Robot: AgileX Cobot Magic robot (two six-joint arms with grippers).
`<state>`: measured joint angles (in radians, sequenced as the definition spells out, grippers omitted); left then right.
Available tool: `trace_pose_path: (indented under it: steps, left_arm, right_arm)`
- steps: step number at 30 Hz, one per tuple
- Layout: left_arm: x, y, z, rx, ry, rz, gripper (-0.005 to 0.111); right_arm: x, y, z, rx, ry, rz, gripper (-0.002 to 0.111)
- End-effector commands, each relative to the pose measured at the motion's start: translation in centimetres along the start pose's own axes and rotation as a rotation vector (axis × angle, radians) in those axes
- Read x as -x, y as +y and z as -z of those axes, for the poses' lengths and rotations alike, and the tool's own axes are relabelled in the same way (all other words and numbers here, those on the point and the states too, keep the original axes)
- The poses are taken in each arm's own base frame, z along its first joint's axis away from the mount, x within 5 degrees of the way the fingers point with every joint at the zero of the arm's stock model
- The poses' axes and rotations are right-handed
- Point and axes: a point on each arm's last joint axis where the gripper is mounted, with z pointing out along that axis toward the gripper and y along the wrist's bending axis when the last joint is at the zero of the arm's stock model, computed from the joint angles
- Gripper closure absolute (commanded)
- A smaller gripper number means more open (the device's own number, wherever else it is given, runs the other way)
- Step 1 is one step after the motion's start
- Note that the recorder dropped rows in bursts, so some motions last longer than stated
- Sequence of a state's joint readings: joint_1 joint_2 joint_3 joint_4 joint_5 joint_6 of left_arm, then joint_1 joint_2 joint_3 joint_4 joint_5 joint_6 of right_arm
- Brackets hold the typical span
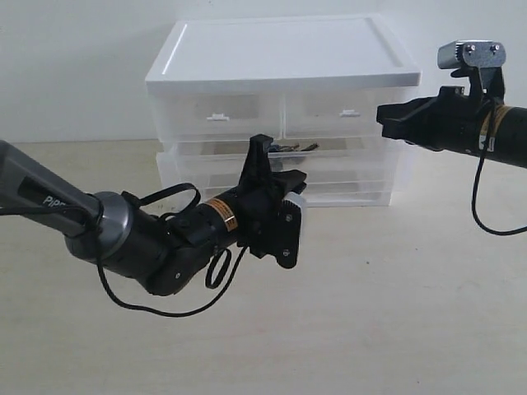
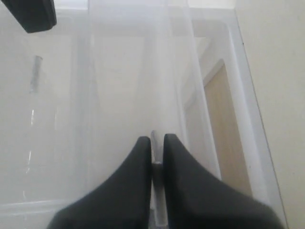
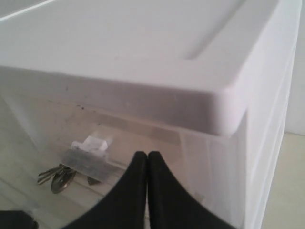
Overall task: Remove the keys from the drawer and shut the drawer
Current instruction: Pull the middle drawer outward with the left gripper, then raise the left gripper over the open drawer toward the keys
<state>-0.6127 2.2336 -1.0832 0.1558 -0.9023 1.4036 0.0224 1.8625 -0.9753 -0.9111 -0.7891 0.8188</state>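
Observation:
The wide translucent drawer (image 1: 354, 167) stands pulled out a little from the white unit, below the two half-width drawers. The keys (image 1: 290, 148) lie inside it near the middle, and in the right wrist view the keys (image 3: 59, 174) show as silver shapes through the plastic. My left gripper (image 1: 295, 196) is at the drawer's front centre. In the left wrist view that left gripper (image 2: 157, 143) is shut on the drawer's small tab handle (image 2: 159, 217). My right gripper (image 1: 384, 119) hovers shut and empty by the unit's upper right front; in its own view the right gripper (image 3: 147, 155) holds nothing.
The drawer unit's white lid (image 1: 280, 53) rises behind both arms against a pale wall. Two half-width drawers with tab handles (image 1: 217, 117) sit above the wide one. A black cable (image 1: 486, 206) hangs from the right arm. The wooden tabletop (image 1: 370, 313) spreads in front.

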Motion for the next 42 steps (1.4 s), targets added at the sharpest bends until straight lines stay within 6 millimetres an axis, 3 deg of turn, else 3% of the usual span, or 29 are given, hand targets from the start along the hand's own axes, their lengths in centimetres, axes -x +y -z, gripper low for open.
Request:
trace_pose_path:
  steps: [1, 6, 12, 19, 23, 26, 30, 33, 38, 42]
  left_arm:
    - [1.4, -1.4, 1.6, -0.094, -0.036, -0.017, 0.102]
    - [1.7, -1.0, 3.2, -0.100, -0.018, 0.007, 0.102]
    - [5.8, -1.7, 3.8, -0.111, -0.074, 0.019, 0.102]
    - [6.2, 0.1, 5.1, 0.013, -0.078, 0.026, 0.102]
    - [6.1, 2.8, 6.5, 0.094, -0.066, 0.357, 0.102]
    - [6.3, 5.9, 6.9, -0.028, -0.020, 0.532, 0.102]
    - [6.7, 9.2, 6.9, -0.201, 0.042, 0.616, 0.102]
    - [6.8, 11.7, 6.4, -0.308, 0.097, 0.636, 0.091]
    - [5.7, 13.7, 5.6, -0.356, 0.154, 0.646, 0.053]
    - [4.3, 13.5, 4.8, -0.424, 0.217, 0.655, 0.050]
  right_arm:
    - [0.5, -0.5, 0.0, -0.050, -0.040, -0.023, 0.108]
    - [0.5, -0.5, 0.0, -0.053, -0.042, -0.019, 0.108]
    - [0.5, -0.5, 0.0, -0.051, -0.044, -0.021, 0.108]
    - [0.5, -0.5, 0.0, -0.053, -0.042, -0.021, 0.108]
    - [0.5, -0.5, 0.0, -0.053, -0.042, -0.021, 0.108]
    - [0.5, -0.5, 0.0, -0.053, -0.042, -0.021, 0.108]
    - [0.5, -0.5, 0.0, -0.052, -0.041, -0.019, 0.108]
    - [0.5, -0.5, 0.0, -0.052, -0.041, -0.019, 0.108]
    - [0.5, -0.5, 0.0, -0.050, -0.039, -0.016, 0.108]
    - [0.5, -0.5, 0.0, -0.050, -0.039, -0.016, 0.108]
